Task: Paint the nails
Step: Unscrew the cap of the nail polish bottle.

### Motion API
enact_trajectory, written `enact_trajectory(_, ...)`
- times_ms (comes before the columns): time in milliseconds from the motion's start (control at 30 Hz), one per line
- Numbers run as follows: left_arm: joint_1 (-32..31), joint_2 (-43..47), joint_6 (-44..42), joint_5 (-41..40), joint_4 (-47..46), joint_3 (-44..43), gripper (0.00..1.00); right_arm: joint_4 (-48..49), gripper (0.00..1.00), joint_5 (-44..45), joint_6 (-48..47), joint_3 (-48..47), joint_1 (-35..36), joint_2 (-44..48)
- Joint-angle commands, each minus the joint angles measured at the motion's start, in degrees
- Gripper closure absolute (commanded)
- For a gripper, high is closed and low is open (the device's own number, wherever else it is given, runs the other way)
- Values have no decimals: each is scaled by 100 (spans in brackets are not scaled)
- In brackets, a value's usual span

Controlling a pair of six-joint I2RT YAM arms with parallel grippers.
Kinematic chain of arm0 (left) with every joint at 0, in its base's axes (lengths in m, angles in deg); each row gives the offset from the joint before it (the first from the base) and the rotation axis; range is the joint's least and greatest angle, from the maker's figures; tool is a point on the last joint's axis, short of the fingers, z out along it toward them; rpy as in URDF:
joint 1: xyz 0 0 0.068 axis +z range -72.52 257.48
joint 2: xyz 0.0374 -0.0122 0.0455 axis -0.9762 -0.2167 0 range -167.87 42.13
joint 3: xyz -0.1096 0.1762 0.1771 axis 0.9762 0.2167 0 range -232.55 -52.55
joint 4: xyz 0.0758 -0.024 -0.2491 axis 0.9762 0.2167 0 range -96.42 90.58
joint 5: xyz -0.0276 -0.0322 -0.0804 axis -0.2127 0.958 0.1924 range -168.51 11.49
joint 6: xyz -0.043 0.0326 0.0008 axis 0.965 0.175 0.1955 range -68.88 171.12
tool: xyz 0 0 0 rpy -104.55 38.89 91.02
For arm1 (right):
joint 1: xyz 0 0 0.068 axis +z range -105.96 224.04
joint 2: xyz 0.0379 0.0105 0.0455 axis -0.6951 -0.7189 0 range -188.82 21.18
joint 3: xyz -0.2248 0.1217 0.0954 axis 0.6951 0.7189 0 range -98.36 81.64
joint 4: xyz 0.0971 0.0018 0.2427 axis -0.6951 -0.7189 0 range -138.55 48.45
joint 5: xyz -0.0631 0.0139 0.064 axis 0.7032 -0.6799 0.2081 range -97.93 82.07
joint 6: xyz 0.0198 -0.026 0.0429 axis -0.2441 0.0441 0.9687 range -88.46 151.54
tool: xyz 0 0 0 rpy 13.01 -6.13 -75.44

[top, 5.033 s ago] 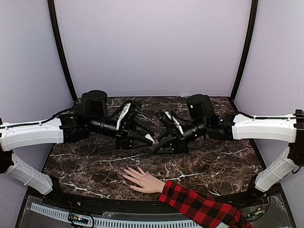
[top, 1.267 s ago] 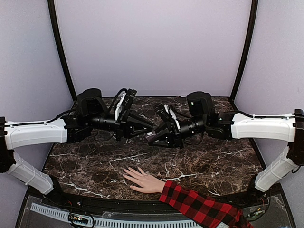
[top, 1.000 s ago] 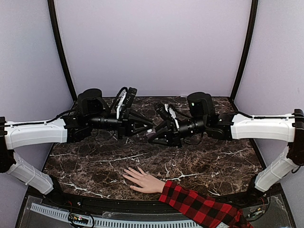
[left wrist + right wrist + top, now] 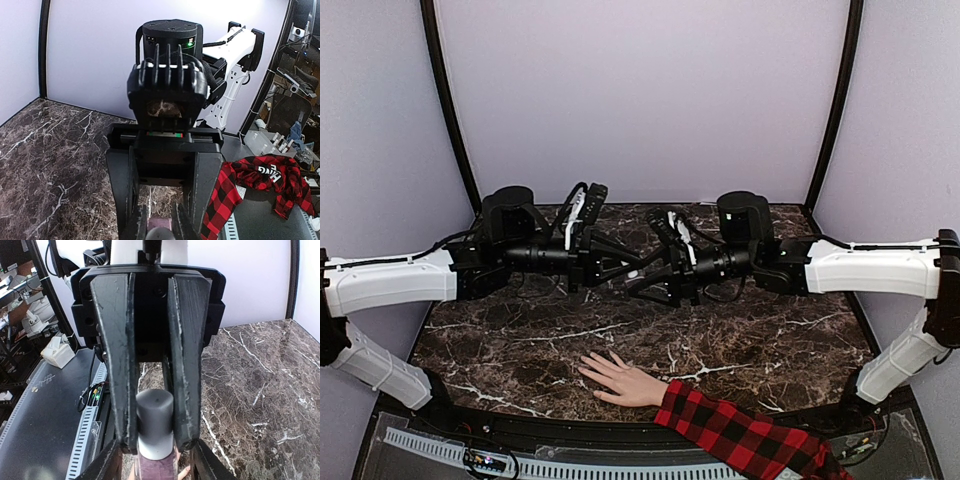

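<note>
Dark marble table (image 4: 520,350), lilac wall (image 4: 640,100)

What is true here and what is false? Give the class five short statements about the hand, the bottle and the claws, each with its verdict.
1. The hand rests on the marble table. True.
2. The left claw holds a purplish bottle. True.
3. The bottle's cap lies loose on the table. False: the grey cap is still on the bottle, between the fingers of the left claw.
4. The sleeve is plain blue. False: the sleeve is red-and-black plaid.
5. The hand is curled into a fist. False: its fingers are spread out flat.
</note>
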Motion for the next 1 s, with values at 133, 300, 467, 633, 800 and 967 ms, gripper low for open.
enact_trajectory(133,-17,245,-99,-1,-23,-141,100,109,60,-94,-41,100,-59,-17)
enact_trajectory(300,-20,254,-74,-6,-79,-124,100,136,58,-179,-7,78,-72,-61)
enact_trajectory(467,-20,225,-51,54,-159,-113,100,148,66,-252,9,47,-72,-133)
enact_trajectory(633,-18,258,-77,50,-181,-95,100,145,69,-279,12,49,-90,-152)
enact_trajectory(800,-24,249,-92,59,-189,-77,100,163,86,-262,16,44,-104,-119)
enact_trajectory(967,-8,305,-317,217,277,-175,68,112,92,-319,-31,56,-124,-58)
